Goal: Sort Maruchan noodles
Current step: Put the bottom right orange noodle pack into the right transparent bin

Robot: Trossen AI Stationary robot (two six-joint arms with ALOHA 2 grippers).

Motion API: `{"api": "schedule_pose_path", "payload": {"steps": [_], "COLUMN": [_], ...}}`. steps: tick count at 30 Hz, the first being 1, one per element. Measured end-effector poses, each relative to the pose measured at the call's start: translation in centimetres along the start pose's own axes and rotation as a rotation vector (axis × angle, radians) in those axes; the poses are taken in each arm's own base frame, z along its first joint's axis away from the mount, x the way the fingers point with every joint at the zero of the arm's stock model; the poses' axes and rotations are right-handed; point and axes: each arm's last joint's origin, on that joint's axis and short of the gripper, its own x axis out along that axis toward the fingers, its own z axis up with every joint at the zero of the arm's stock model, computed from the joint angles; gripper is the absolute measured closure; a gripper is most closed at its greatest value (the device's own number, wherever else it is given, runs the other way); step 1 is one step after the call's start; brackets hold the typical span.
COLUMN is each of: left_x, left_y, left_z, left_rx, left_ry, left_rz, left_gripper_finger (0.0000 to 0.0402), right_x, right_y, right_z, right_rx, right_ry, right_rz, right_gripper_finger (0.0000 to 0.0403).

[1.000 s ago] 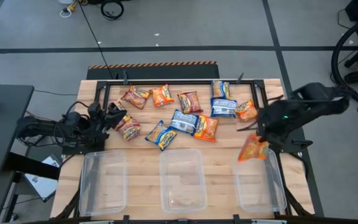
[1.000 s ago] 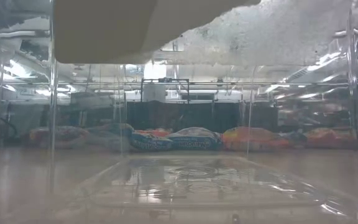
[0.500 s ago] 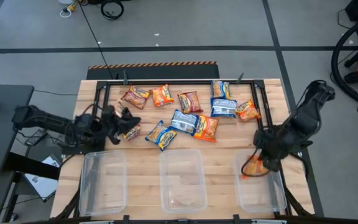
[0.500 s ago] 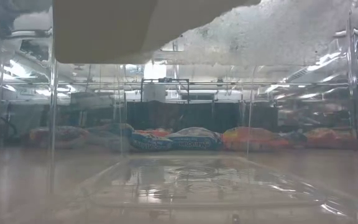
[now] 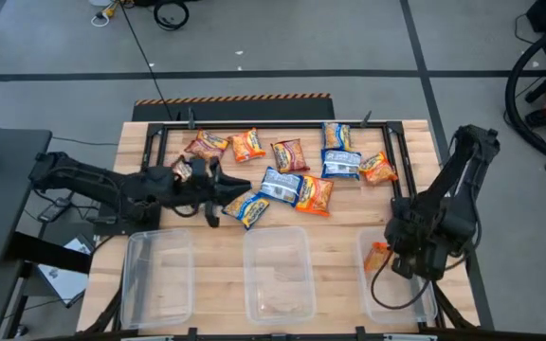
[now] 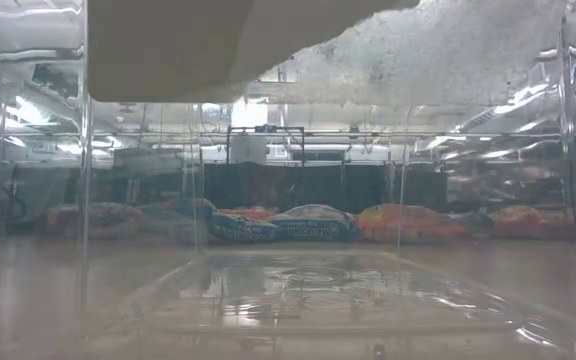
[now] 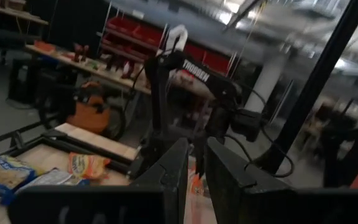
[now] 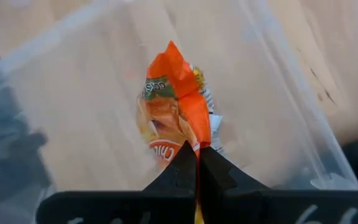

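Right gripper [image 8: 197,163], jaws pinched on an orange noodle packet [image 8: 171,106], holds it inside the clear bin [image 5: 417,296] at the table's 4 o'clock; a late release risks dragging it out, while the left gripper [image 5: 218,192], slightly open, hovers at 9 o'clock.

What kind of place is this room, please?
Probably a robotics lab or workshop: a wooden table on a grey concrete floor, cables lying about, and shelves with red bins behind.

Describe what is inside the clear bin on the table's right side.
Right bin holds an orange noodle packet, pinched by the right gripper. The arm covers part of the bin floor.
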Motion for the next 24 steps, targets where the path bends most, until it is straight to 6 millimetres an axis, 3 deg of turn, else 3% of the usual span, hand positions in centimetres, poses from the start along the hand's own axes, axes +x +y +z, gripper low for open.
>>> {"api": "schedule_pose_path", "payload": {"steps": [8, 16, 24], "left_x": [2.9, 2.8, 2.1], "left_y": [-1.7, -2.1, -3.7], "left_z": [2.0, 1.9, 1.1], "left_rx": [0.048, 0.059, 0.060], "left_ry": [0.055, 0.088, 0.139], "left_rz": [0.031, 0.014, -0.064], "left_gripper_finger": [0.0345, 0.0345, 0.0345], "right_x": [0.6, 2.7, 1.9], "right_y": [0.2, 0.0, 0.0], "right_z": [-0.7, -1.5, -1.3], "right_rx": [0.027, 0.066, 0.088], "right_ry": [-0.093, -0.078, -0.067], "right_rz": [-0.027, -0.104, -0.134], "right_gripper_finger": [0.0397, 0.0373, 0.0361]}}
